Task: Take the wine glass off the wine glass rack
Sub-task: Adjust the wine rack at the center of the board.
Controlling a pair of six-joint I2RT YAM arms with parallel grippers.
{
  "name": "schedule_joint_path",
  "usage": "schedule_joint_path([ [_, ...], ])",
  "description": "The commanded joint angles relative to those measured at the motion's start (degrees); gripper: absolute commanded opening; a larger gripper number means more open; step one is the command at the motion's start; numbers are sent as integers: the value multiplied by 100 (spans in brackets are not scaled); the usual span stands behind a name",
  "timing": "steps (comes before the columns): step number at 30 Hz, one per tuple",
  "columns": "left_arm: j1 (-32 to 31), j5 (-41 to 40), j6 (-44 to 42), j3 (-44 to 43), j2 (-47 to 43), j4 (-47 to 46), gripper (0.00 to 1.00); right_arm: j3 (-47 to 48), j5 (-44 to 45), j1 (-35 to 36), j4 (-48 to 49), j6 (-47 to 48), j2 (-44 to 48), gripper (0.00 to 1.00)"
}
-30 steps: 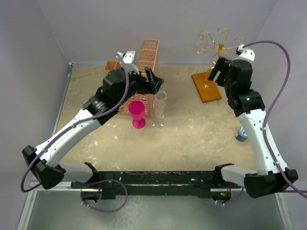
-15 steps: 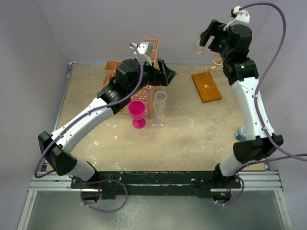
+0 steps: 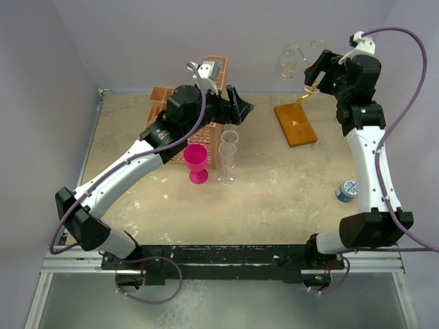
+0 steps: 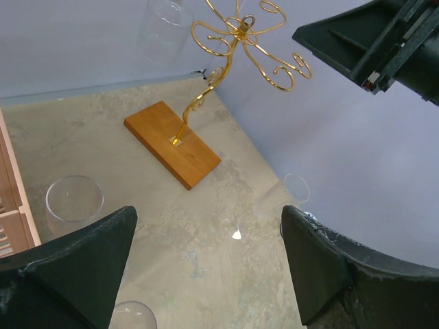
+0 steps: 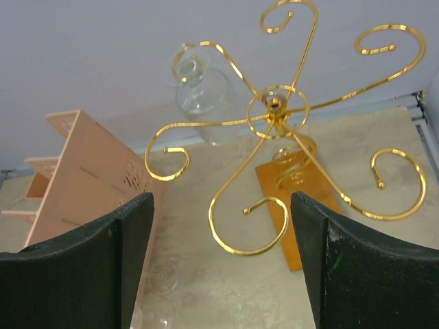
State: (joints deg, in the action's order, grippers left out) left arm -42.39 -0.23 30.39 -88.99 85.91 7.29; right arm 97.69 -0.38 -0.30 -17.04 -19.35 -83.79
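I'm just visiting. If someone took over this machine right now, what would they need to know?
Left hand: open, empty, raised near the peach basket.
Right hand: open, empty, up high facing the curled top of the wine glass rack.
Wine glass: hangs from one curl of the rack, untouched.
Done: only the approach.
Left: grasp the glass, slide it out of the curl, lift it clear.

Saw the wine glass cropped at 12 o'clock in the left wrist view, faint against the wall. Found the peach basket cut off at 9 o'clock and a clear glass at 6. From overhead, missed part of the wine glass rack behind the right tool.
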Motion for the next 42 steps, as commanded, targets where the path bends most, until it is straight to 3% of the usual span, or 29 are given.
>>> schedule_joint_path([
  [1, 25, 110, -108, 27, -339, -185, 83, -476, -346, -6, 258, 89, 318, 80],
  [13, 31, 25, -49, -180, -254, -49, 83, -814, -969, -487, 600, -106, 74, 56],
  [19, 34, 58, -26, -299, -145, -52, 83, -808, -1195, -507, 780, -246, -70, 51],
  [23, 32, 89, 10, -315, -97, -100, 83, -567, -1022, -507, 563, -299, -332, 35],
  [31, 31, 41, -112, -384, -101, -13, 82, -843, -730, -522, 421, -81, -113, 23],
  [42, 31, 107, -99, -526, 68, -56, 82, -918, -1570, -942, 306, 268, 73, 0],
])
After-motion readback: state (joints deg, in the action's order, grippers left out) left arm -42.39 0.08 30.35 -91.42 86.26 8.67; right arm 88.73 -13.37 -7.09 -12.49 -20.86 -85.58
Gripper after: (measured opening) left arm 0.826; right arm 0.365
